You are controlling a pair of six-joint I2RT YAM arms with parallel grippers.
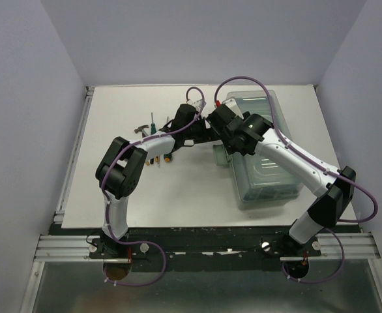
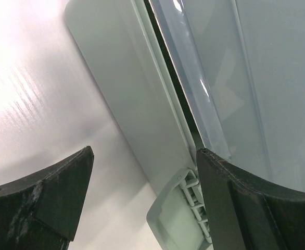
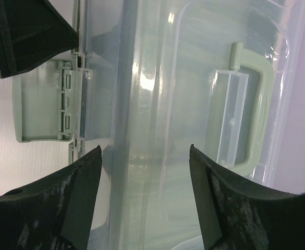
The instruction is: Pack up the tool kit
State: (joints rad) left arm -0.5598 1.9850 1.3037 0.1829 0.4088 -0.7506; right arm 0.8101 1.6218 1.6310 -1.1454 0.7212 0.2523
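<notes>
The tool kit (image 1: 269, 176) is sitting right of centre on the table (image 1: 178, 195), loose tools (image 1: 152, 128) upper left of it. You are holding both pairs of jaws spread, gripping nothing, by its latch (image 3: 38, 99); catch the lid (image 3: 163, 78) edge squarely.

The top view is evenly and brightly lit from above; only soft, faint shadows are cast beneath the arms (image 1: 122, 169) onto the white table (image 1: 178, 195). In the left wrist view the table is washed out by glare. Bright streaks are reflected along the translucent lid (image 3: 152, 78). The near fingers (image 3: 48, 208) are rendered dark and slightly blurred.
</notes>
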